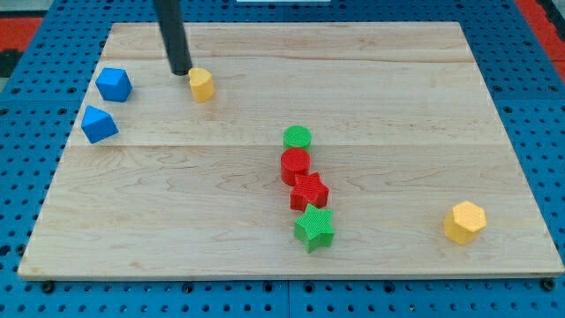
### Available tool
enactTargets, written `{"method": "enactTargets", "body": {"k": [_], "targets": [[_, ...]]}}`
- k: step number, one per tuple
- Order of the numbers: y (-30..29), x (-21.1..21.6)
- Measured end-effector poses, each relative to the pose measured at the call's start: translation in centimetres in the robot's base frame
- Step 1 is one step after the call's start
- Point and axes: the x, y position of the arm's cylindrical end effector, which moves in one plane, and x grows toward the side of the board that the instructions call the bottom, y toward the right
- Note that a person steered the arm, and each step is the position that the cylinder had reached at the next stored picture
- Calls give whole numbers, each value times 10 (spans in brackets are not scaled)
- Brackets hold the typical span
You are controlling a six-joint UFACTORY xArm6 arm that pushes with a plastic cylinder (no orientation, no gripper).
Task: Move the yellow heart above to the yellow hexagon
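The small yellow heart block [201, 84] is seen near the wooden board's [397, 97] top left, with my tip [181, 72] just beside it on its left; no gripper is fitted. The yellow hexagon block [464, 221] lies well apart, near the bottom right. Two blue blocks [113, 84] [99, 124] are placed at the left edge.

Two yellow blocks, well apart on the table

The yellow heart [201, 84] lies near the view's top left; the yellow hexagon [464, 221] sits flat near the bottom right corner.
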Motion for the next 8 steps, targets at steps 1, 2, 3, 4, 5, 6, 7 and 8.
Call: {"method": "enactTargets", "body": {"k": [1,2,3,4,5,6,7,8], "targets": [[-6,28],[53,42],[137,41],[125,34],[58,19],[66,-5],[150,18],[234,62]]}}
